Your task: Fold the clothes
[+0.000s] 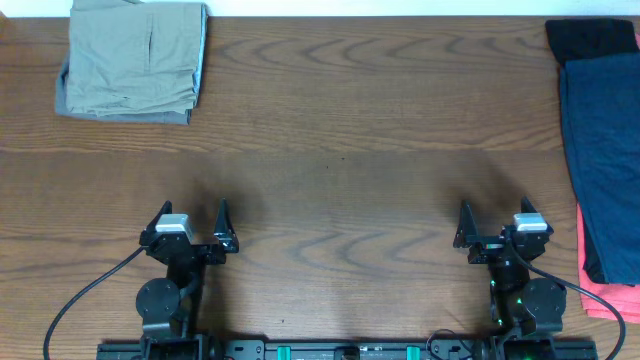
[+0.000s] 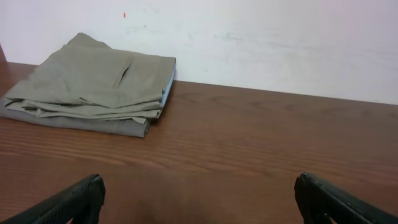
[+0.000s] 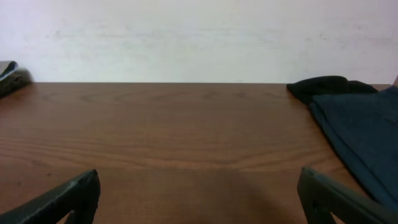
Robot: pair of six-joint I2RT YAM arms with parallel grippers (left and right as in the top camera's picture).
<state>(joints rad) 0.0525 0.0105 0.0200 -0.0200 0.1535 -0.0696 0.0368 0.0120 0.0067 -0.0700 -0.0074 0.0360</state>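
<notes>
The pale khaki-green shorts (image 1: 135,55) lie folded in a neat pile at the table's far left corner. They also show in the left wrist view (image 2: 93,81), at the far left, with a stitched slit on top. My left gripper (image 1: 192,215) is open and empty near the front edge, well short of the shorts; its fingers frame bare wood in the left wrist view (image 2: 199,199). My right gripper (image 1: 495,215) is open and empty at the front right, also over bare wood in the right wrist view (image 3: 199,196).
A darker grey-brown layer (image 2: 93,124) lies under the khaki pile. A navy garment (image 1: 605,150) runs along the right edge, with a black one (image 1: 590,38) behind it and a pink one (image 1: 605,295) under its near end. A white wall (image 3: 199,37) backs the table.
</notes>
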